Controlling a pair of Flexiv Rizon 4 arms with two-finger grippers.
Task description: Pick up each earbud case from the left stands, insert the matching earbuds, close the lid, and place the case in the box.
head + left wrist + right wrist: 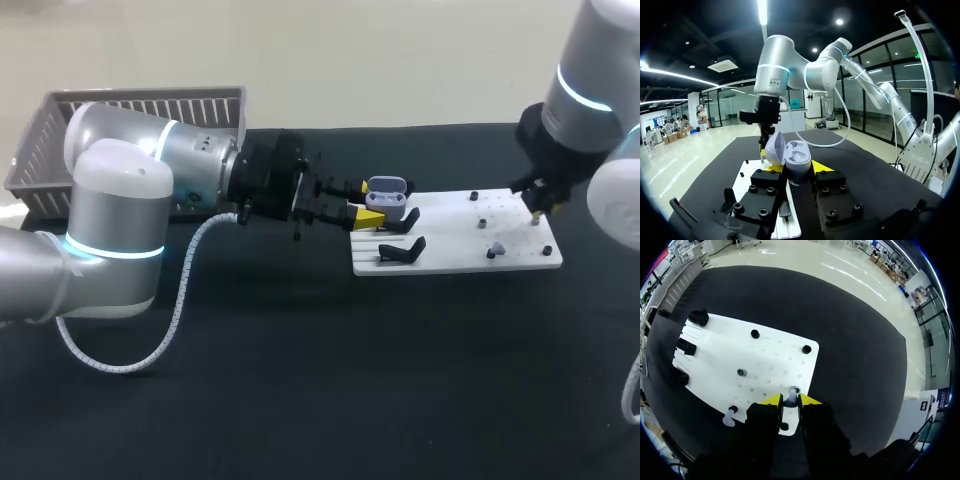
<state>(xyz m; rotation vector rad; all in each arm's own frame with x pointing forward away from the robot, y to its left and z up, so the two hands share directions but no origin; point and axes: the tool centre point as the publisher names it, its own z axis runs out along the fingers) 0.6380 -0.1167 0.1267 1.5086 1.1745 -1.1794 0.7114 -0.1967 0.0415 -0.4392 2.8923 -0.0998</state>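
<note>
**Q:** Left wrist view: what did the left gripper (797, 169) hold, and why in that way?

**A:** It was clamped on the case (799, 156), with 1 yellow tip on each side of the body. The lid (774, 149) stood open and clear of both tips. The 2 sockets therefore faced up, presumably so that earbuds could be dropped in from above.

**Q:** Where was the case?

**A:** Head view showed it at the left end of the board (455, 262). It sat just beyond a bare black stand (402, 250) and did not touch it. Whether anything supported the case from below could not be told.

**Q:** And the right gripper (790, 401)?

**A:** Right wrist view placed it low over a corner of the board. A small pale piece, likely 1 earbud (791, 398), lay within it beside a peg. Whether that piece was pinched or only straddled could not be told. A 2nd earbud (729, 417) stood near the board's edge, well apart from the gripper.

**Q:** How far along was the task?

**A:** Early, by judgement. The sockets appeared unfilled and the lid was not yet closed. The box (140, 105) lay behind the left arm, well apart from the case. Holding the case steady beside the earbuds kept the right arm's transfer short.
</note>
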